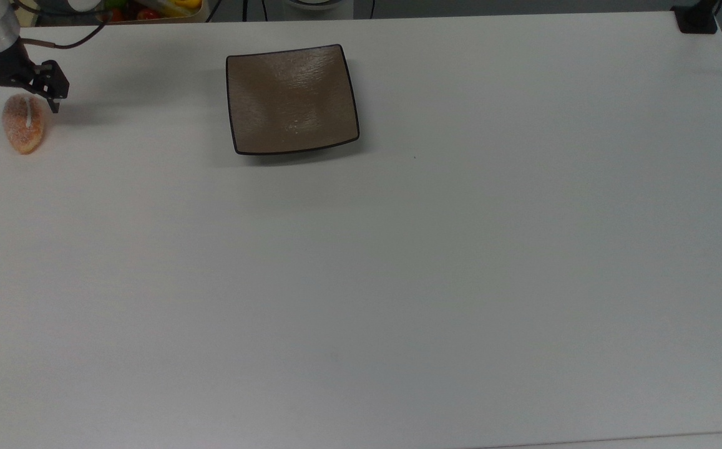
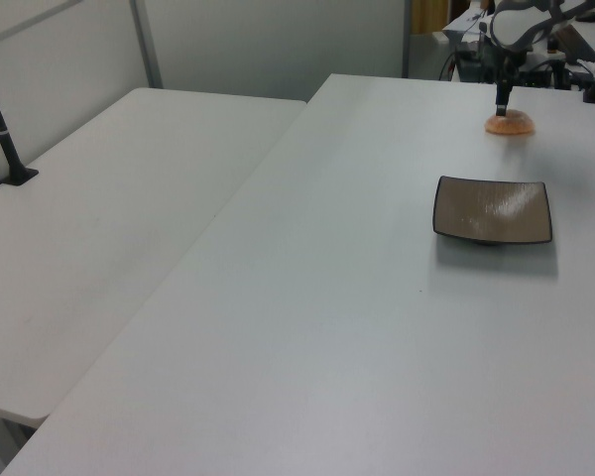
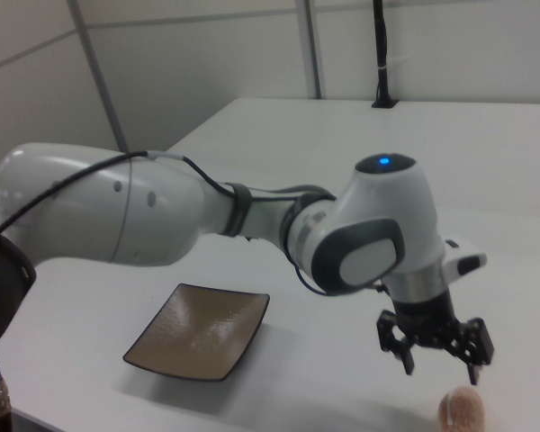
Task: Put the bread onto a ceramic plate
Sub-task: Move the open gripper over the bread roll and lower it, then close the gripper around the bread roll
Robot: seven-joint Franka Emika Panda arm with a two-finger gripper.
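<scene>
Claw: the claw [image 1: 22,105] is seen wide open in the top view, with one dark finger on each side of the upper end of the bread; nothing is held between the fingers. In the right view the claw [image 3: 441,362] is seen just above the bread, fingers pointing down and spread.
Bread: the bread [image 1: 23,123] is lying on the counter at the 9 o'clock edge of the top view, long axis running 12 to 6 o'clock, white stripe on top. In the left view the bread [image 2: 510,124] is seen at about 1 o'clock, beyond the plate. In the right view the bread [image 3: 460,412] is cut by the lower edge, at about 5 o'clock.
Ceramic plate: the ceramic plate [image 1: 291,100] is found at about 12 o'clock in the top view, flat on the counter, well apart from the bread, with nothing on it. It is also seen as the ceramic plate [image 2: 493,209] in the left view and [image 3: 200,331] in the right view.
Counter: the white counter [image 1: 398,262] carries both things.
Arm: the white arm [image 3: 252,225] is stretched from the right view's left towards the bread.
</scene>
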